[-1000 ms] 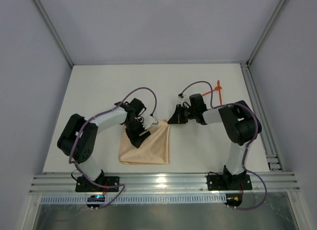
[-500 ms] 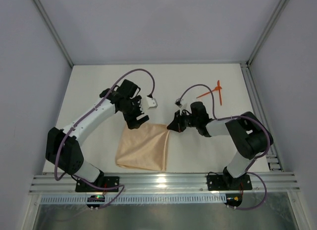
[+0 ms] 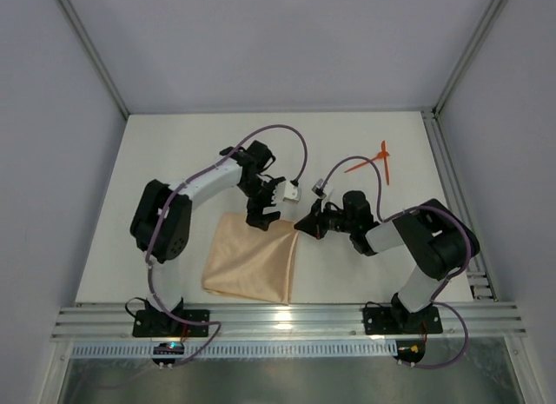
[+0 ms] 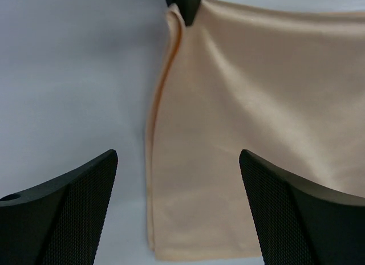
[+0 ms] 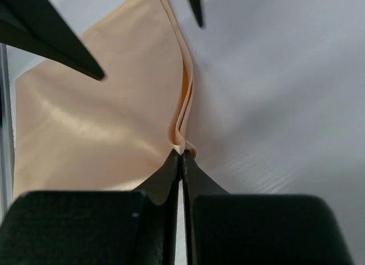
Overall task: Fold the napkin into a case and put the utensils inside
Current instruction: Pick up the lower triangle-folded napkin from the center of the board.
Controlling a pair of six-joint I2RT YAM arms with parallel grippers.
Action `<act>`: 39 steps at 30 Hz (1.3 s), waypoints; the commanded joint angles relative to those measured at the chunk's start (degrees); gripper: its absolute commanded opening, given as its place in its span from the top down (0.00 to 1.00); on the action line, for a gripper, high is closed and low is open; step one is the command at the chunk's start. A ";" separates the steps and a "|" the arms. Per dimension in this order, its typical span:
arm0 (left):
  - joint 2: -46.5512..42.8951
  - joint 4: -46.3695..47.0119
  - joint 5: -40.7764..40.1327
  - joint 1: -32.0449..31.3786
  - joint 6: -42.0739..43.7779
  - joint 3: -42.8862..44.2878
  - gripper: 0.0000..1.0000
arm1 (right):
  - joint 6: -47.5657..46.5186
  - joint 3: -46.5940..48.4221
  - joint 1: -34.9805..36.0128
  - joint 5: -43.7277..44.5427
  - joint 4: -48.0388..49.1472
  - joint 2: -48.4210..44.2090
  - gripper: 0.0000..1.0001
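The peach-orange napkin (image 3: 252,265) lies folded on the white table, its layered edge running down the left in the left wrist view (image 4: 245,122). My right gripper (image 3: 301,227) is shut on the napkin's far right corner, where the cloth layers (image 5: 97,122) bunch at the tips (image 5: 182,154). My left gripper (image 3: 262,218) hovers open over the napkin's far edge with nothing between its jaws (image 4: 178,157). Two orange-red utensils (image 3: 373,163) lie crossed at the far right, away from both grippers.
An aluminium rail (image 3: 278,321) runs along the near table edge, and another rail (image 3: 456,204) along the right side. Grey walls enclose the table on three sides. Both arms' purple cables (image 3: 291,139) loop above the middle of the table.
My left gripper opened wider and swung right to the napkin's far edge. The right gripper kept its pinch on the corner and moved slightly nearer.
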 commanded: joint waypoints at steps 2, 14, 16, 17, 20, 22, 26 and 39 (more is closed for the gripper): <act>9.65 4.58 10.63 -0.07 2.33 8.86 0.10 | -4.16 -1.19 0.48 -3.22 11.97 -0.62 0.97; 15.73 -2.62 16.27 -2.44 6.18 9.94 0.19 | -8.29 -4.36 2.24 -6.74 18.22 -2.20 0.97; 15.99 -6.48 16.19 -2.88 8.49 8.89 0.28 | -8.47 -4.53 2.24 -6.21 18.31 -2.20 0.97; 15.99 -6.94 16.45 -3.06 8.85 8.19 0.34 | -8.38 -4.53 2.16 -6.21 18.57 -2.29 0.97; 15.73 -7.91 16.28 -3.15 8.77 5.90 0.44 | -8.38 -5.06 2.15 -6.13 19.36 -2.90 0.97; 15.56 -6.16 15.58 -3.15 6.49 5.20 0.48 | -8.47 -5.50 2.24 -6.30 20.06 -3.25 0.97; 17.48 -4.12 13.99 -3.06 3.31 7.46 0.62 | -9.86 -6.38 2.16 -5.95 20.42 -4.31 0.97; 18.11 -0.37 2.41 -2.80 -2.04 13.46 1.00 | -10.32 -5.07 1.19 -3.14 16.56 -4.58 0.97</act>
